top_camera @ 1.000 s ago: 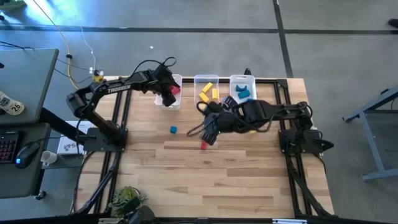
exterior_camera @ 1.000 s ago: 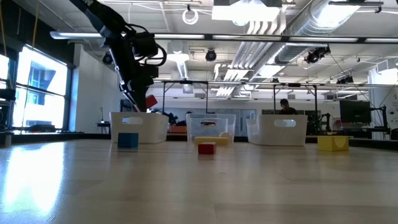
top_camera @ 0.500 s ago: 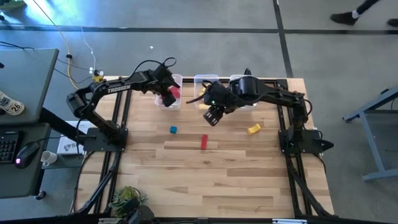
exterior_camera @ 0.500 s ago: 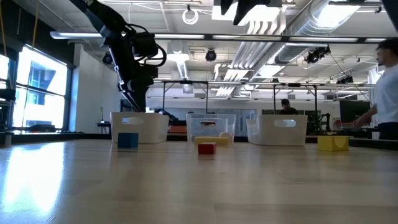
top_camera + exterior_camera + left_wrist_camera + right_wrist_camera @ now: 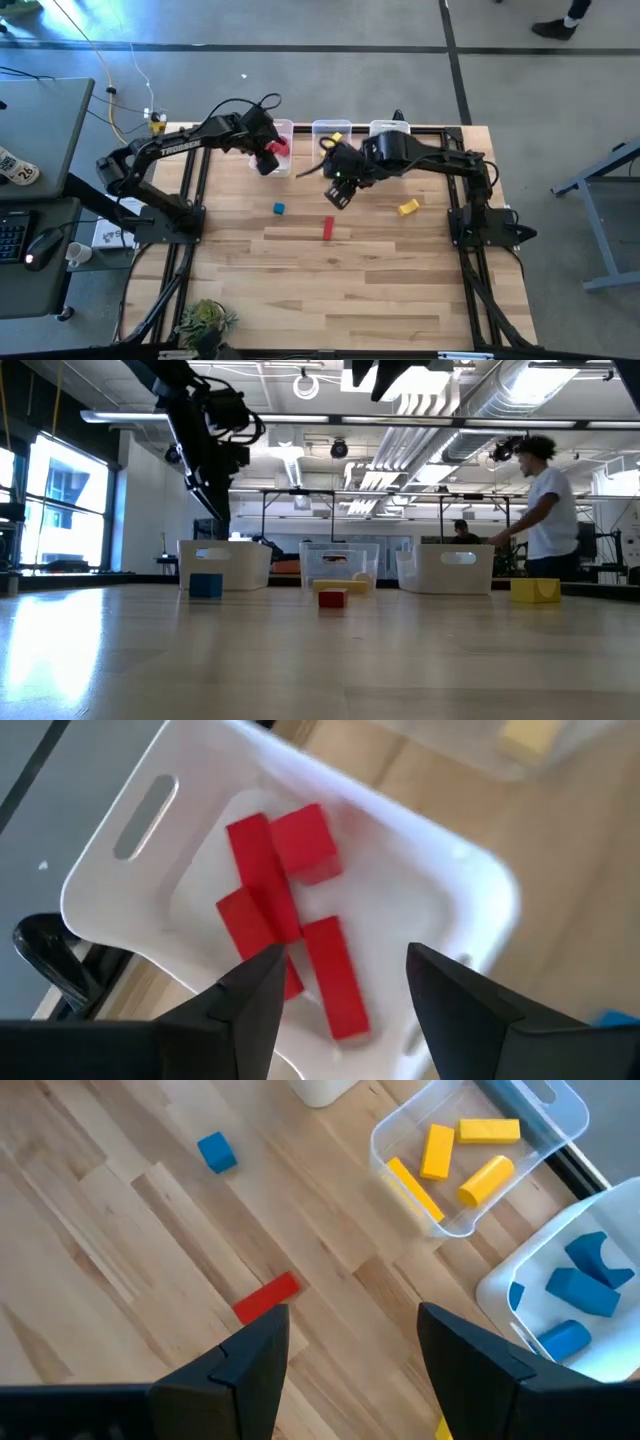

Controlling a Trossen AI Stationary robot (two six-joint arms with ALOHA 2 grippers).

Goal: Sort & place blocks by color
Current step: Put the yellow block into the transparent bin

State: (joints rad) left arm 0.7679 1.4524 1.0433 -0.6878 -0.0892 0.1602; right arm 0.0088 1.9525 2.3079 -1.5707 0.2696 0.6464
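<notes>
My left gripper (image 5: 265,161) (image 5: 345,970) hovers open and empty above the left bin (image 5: 130,870), where several red blocks (image 5: 285,920) (image 5: 278,147) lie. My right gripper (image 5: 338,190) (image 5: 350,1342) is open and empty in the air, over the table in front of the middle bin (image 5: 400,1120). That bin holds yellow blocks (image 5: 450,1160). The right bin (image 5: 500,1290) holds blue blocks (image 5: 580,1290). Flat on the table lie a red bar (image 5: 328,228) (image 5: 267,1298), a blue cube (image 5: 279,208) (image 5: 216,1152) and a yellow block (image 5: 408,207) (image 5: 536,591).
The three bins (image 5: 225,565) (image 5: 340,560) (image 5: 445,568) stand in a row along the table's far edge. A small plant (image 5: 205,320) sits at the near left corner. A person (image 5: 545,500) walks in the room beyond. Bare wood lies toward the near edge.
My left gripper held a red block over the left bin a second ago; the block has gone from its fingers and the gripper has risen a little. My right gripper has pulled back from over the red bar, slightly down and toward the far edge. The bar has stayed put.
</notes>
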